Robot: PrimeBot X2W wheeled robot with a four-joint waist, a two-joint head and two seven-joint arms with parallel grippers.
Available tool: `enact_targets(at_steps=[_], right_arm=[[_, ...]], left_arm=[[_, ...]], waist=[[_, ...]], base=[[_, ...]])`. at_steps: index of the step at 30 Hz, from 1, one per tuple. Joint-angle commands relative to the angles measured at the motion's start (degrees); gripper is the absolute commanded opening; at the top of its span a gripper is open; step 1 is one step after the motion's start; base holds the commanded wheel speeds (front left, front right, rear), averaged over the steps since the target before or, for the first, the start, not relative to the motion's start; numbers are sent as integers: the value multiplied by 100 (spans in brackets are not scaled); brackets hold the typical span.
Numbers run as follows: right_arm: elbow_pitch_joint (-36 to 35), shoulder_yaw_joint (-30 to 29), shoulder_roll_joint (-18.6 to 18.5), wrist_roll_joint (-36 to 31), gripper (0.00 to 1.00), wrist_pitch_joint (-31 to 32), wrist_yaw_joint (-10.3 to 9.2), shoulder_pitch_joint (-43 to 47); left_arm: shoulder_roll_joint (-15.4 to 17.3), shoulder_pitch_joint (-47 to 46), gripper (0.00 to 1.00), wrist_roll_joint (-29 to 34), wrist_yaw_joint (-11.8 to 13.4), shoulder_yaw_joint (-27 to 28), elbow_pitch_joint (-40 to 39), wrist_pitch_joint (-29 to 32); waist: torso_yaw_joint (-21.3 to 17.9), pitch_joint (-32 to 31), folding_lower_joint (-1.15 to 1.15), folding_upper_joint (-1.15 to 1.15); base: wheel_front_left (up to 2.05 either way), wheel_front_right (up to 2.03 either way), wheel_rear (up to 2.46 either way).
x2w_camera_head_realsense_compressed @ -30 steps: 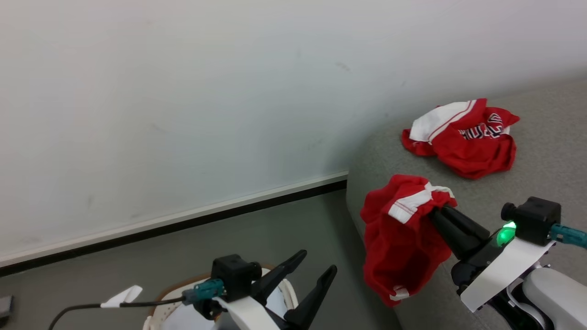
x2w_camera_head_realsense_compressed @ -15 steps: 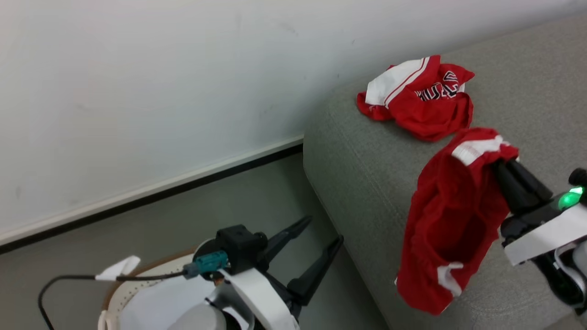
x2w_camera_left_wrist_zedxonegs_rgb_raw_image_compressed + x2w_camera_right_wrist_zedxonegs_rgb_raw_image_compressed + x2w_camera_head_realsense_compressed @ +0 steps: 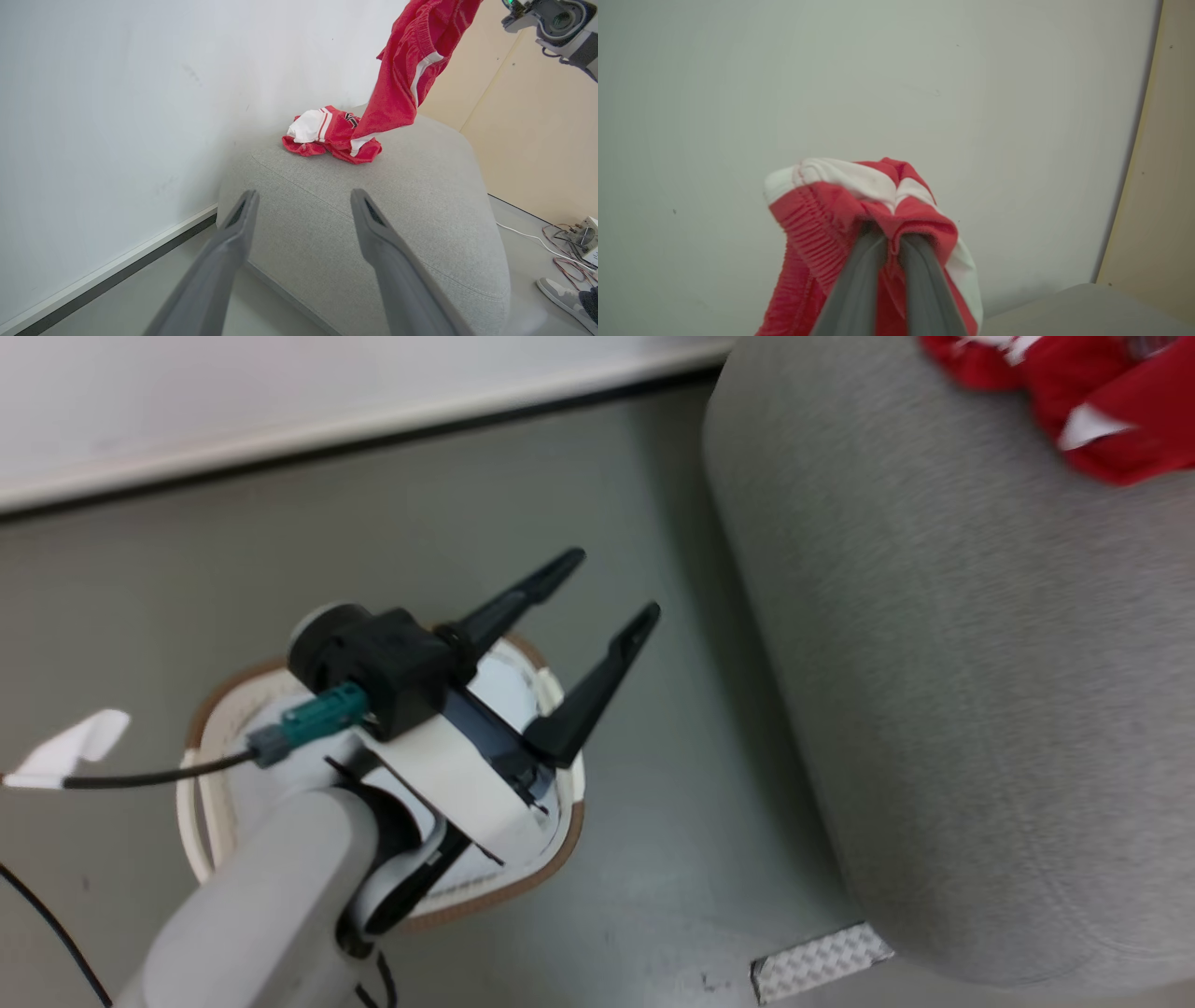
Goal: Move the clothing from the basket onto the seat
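Note:
My left gripper (image 3: 611, 583) stands open above the cream basket (image 3: 523, 887) with its brown rim; my arm hides most of the basket's inside. In the left wrist view the same gripper (image 3: 303, 196) points at the grey seat (image 3: 373, 224). One red and white garment (image 3: 327, 135) lies crumpled on the seat. A second piece of clothing (image 3: 411, 70) hangs over it, its lower end touching the pile. My right gripper (image 3: 891, 235) is shut on that garment's waistband (image 3: 831, 219). Red clothing (image 3: 1102, 392) shows at the head view's top right, on the seat (image 3: 934, 663).
A white wall with a dark baseboard (image 3: 373, 420) runs behind the basket and seat. Grey floor (image 3: 700, 803) separates basket and seat. A patterned metal foot (image 3: 817, 961) sits under the seat's corner. Cables (image 3: 565, 247) and a shoe (image 3: 560, 289) lie on the floor at right.
The head camera has tilted down toward the basket, so the whole picture shifted. My right gripper has carried the hanging garment further over the seat, out of the head view. The left gripper stays open.

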Motion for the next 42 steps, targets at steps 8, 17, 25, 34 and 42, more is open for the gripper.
enact_targets(at_steps=[8, 17, 25, 34, 42], right_arm=[[1151, -1898, 422, -1788, 0, 192, -13, -790], [1979, -2834, 1355, -2923, 100, -513, -13, -450], [1661, -1896, 1839, -3212, 100, -826, -14, 558], [76, -588, 2126, -2817, 100, -852, -14, 2523], [-746, 57, 2287, -2511, 100, -853, -14, 4097]], left_arm=[[113, -93, 100, -81, 121, 324, -280, -235], [184, 123, 100, 33, 245, 415, -152, -525], [257, 482, 100, -161, 363, 633, 157, -859], [21, 1402, 100, -406, 658, 778, 926, -1457], [-166, 2343, 100, -463, 978, 916, 1650, -1738]], waist=[[1074, 1945, -2, 0], [1034, 1808, -2, 0], [690, 731, -2, 0], [832, -1097, -2, 0], [1250, -2363, -2, 0]], base=[[0, 0, 0], [0, 0, 0], [0, 0, 0], [0, 0, 0], [0, 0, 0]])
